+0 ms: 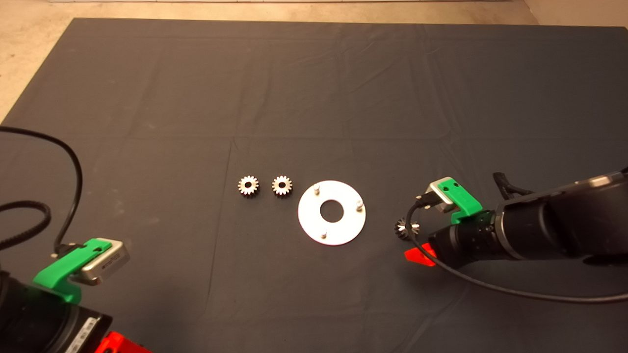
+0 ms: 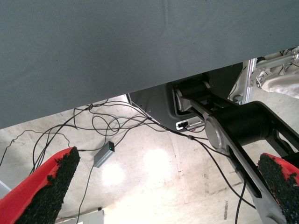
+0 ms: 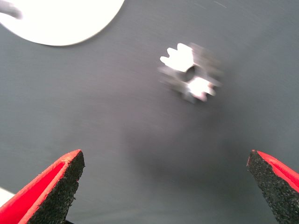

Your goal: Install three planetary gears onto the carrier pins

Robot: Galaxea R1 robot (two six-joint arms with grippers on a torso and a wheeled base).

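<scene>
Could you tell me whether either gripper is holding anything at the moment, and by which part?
Nothing is held. The right gripper is open above a loose gear; the left gripper waits open, empty.

A dark creased mat (image 1: pixel 314 98) covers the table. Pale floor (image 1: pixel 29 29) borders its far edge. Beneath it, loose black cables (image 2: pixel 117 123) and a small grey box (image 2: pixel 103 154) lie on the floor.

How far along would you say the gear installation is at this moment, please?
Done: nothing; all three carrier pins on the plate stand bare. In hand: the right gripper, fingers open, hovers by the plate over one gear lying on the mat. Left: that gear plus the two gears on the plate's far side. The left gripper waits open at the mat's edge.
</scene>
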